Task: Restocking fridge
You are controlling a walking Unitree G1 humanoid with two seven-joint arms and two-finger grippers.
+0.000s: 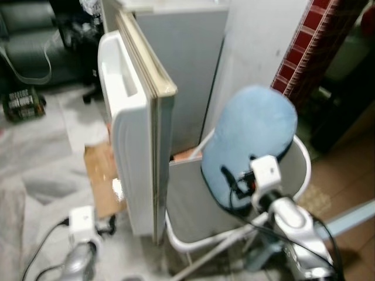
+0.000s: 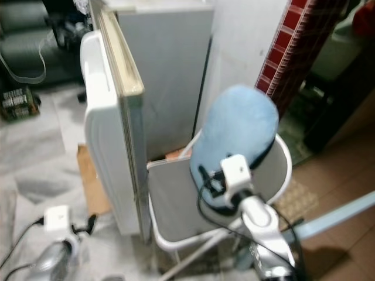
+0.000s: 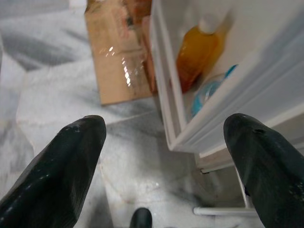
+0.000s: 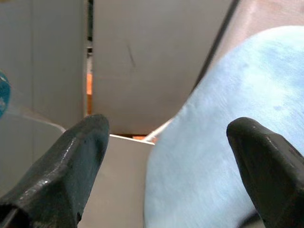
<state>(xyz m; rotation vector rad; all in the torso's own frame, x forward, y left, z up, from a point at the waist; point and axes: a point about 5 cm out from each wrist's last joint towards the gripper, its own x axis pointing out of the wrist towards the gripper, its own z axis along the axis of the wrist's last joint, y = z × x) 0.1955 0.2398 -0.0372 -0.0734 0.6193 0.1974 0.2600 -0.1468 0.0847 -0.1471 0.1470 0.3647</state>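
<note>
Facing a fridge (image 1: 176, 70) with its door (image 1: 132, 146) swung wide toward the camera. Door shelf (image 3: 190, 137) already stocked with an orange bottle (image 3: 199, 52) and a blue-capped item (image 3: 209, 90) beside it. Left claw (image 3: 166, 156) low near the floor by the door's foot, fingers spread wide, holding nothing. Right claw (image 4: 166, 156) raised beside a blue cushion (image 1: 252, 140) on a white-framed chair (image 1: 193, 234) just beside the fridge, fingers also spread wide, empty. Cardboard (image 1: 102, 175) lying flat on the floor behind the door.

Judged from this: door open, some goods in place, so restocking partly under way. No item in either claw and none within obvious reach, so next load yet to be fetched. Fridge interior hidden behind the door; cannot tell how full. Door closing also left to do.
</note>
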